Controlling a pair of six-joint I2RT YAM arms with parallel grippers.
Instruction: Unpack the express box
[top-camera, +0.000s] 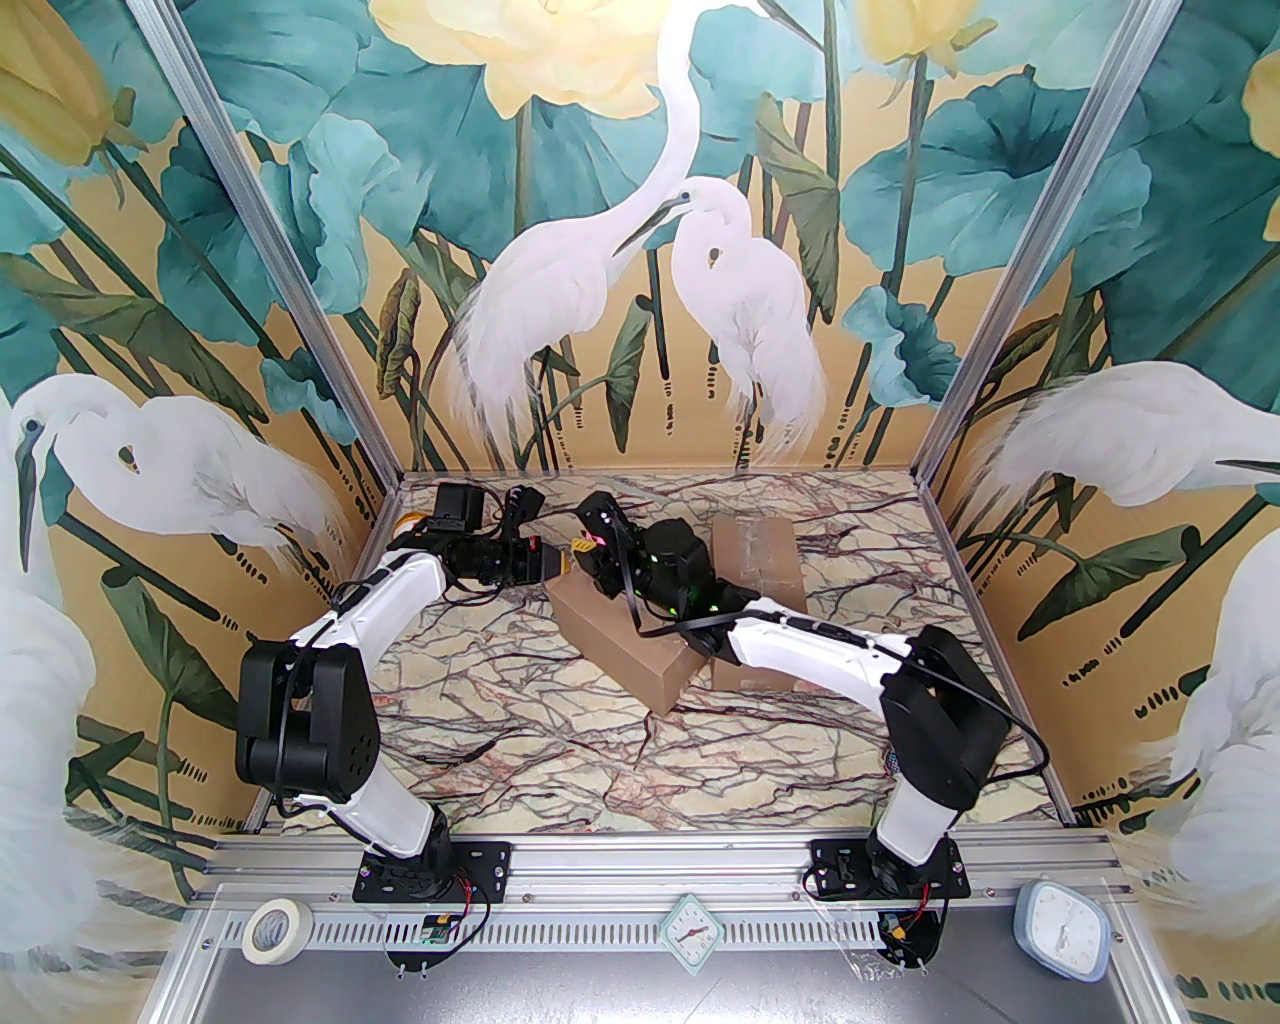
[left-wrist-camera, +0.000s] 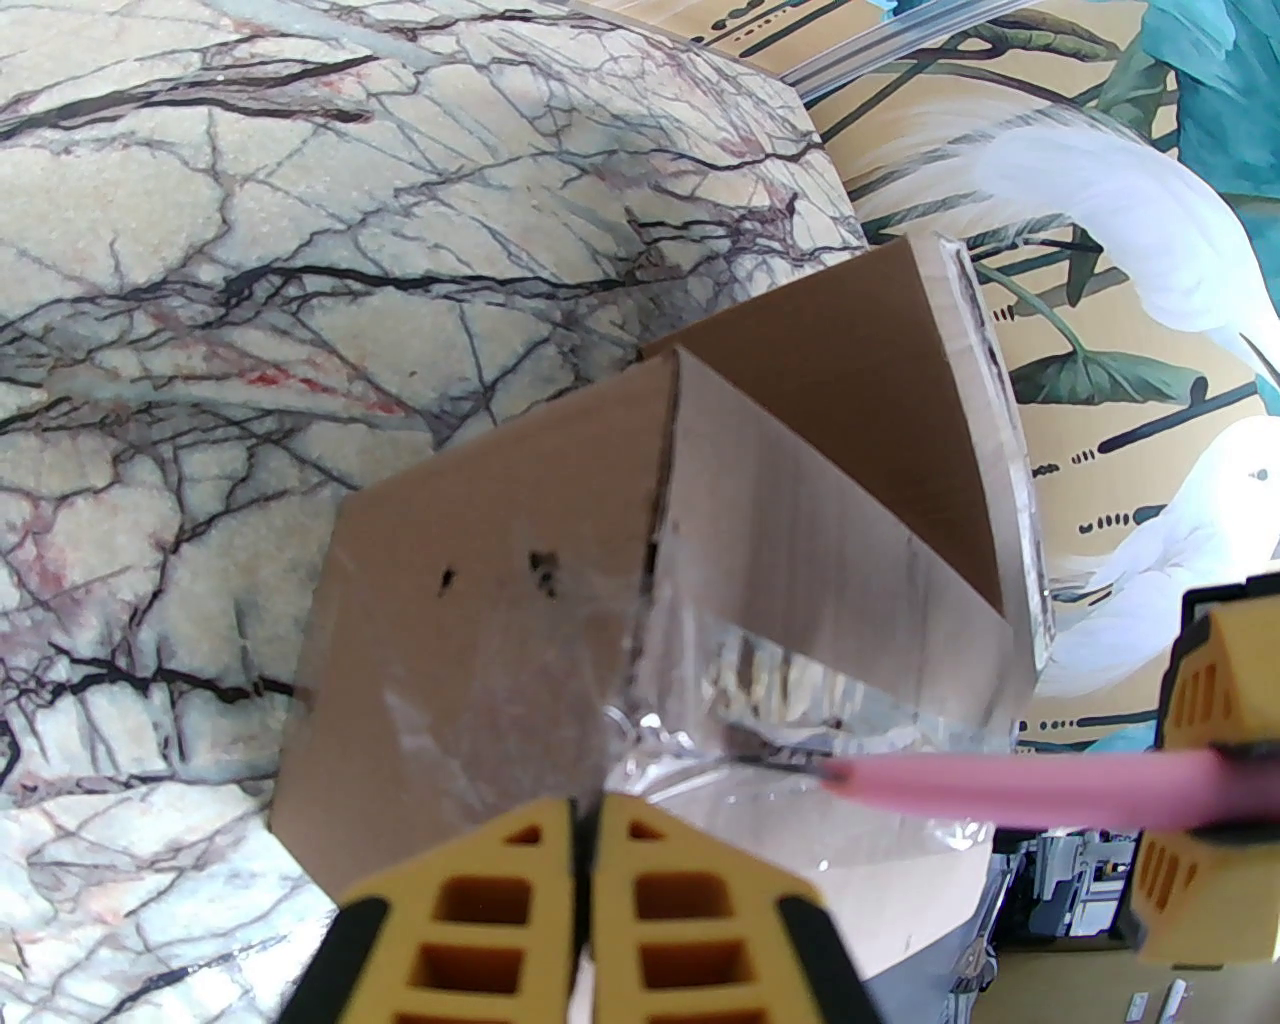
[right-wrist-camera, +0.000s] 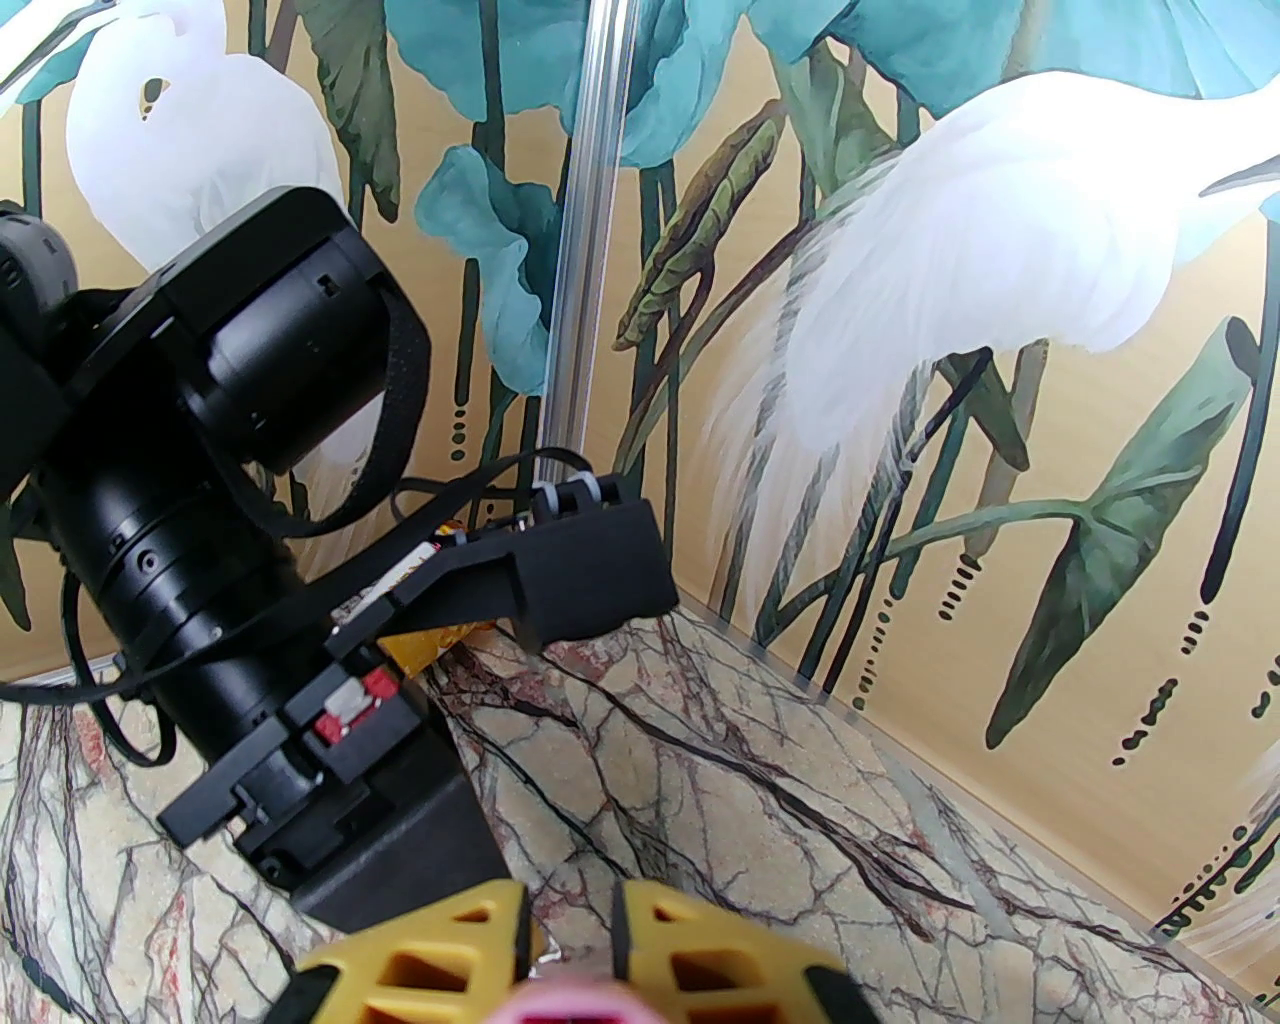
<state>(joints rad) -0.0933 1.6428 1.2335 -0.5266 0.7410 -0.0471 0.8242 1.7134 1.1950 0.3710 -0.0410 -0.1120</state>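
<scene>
The express box (top-camera: 625, 640) is a brown carton lying at an angle mid-table, sealed with clear tape (left-wrist-camera: 700, 720). My left gripper (top-camera: 562, 562) is at the box's far left corner. In the left wrist view it (left-wrist-camera: 590, 840) is shut, and the crinkled edge of the tape runs into its yellow fingertips. My right gripper (top-camera: 588, 545) hovers over the same corner, shut on a pink cutter (left-wrist-camera: 1000, 790) whose dark tip touches the tape. The right wrist view shows the right gripper (right-wrist-camera: 570, 950) with the cutter (right-wrist-camera: 560, 1005) clamped between its pads.
A second brown carton (top-camera: 757, 560) lies behind and right of the express box, partly under the right arm. The left arm's black wrist (right-wrist-camera: 200, 500) sits close in front of the right gripper. Patterned walls close in the marble table (top-camera: 520, 720) on three sides.
</scene>
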